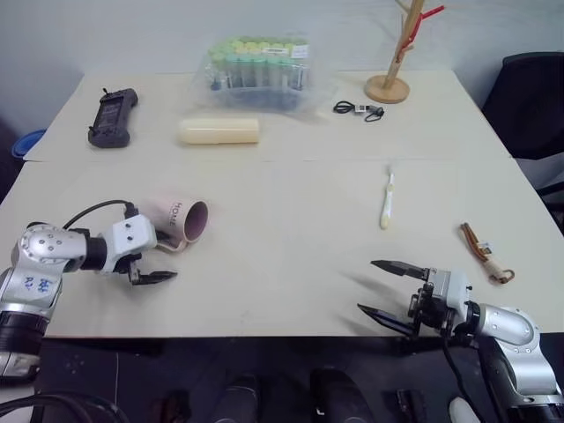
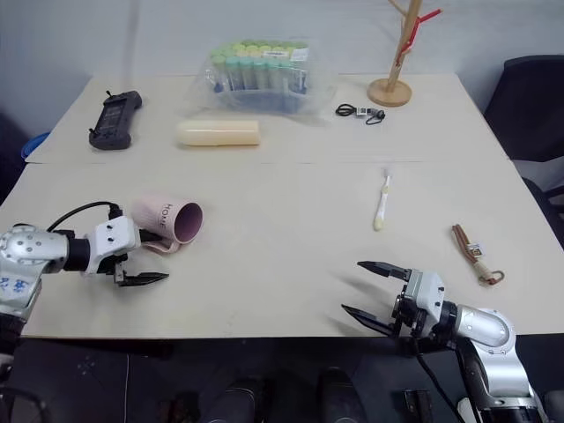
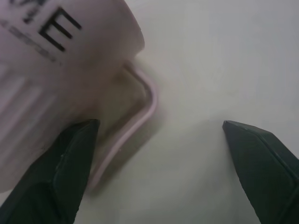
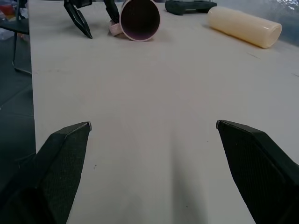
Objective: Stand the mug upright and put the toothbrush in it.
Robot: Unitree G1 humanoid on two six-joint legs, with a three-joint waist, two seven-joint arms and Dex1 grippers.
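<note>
Mug [image 1: 181, 222] lies sideways, its handle between the wide-spread left gripper [image 1: 152, 267] jaws

head pair looked forward and down over the whole table [image 1: 291, 291] | left wrist view sat close on the mug [image 3: 51, 60] | right wrist view faced low across the table toward that mug, shared by all views
</note>
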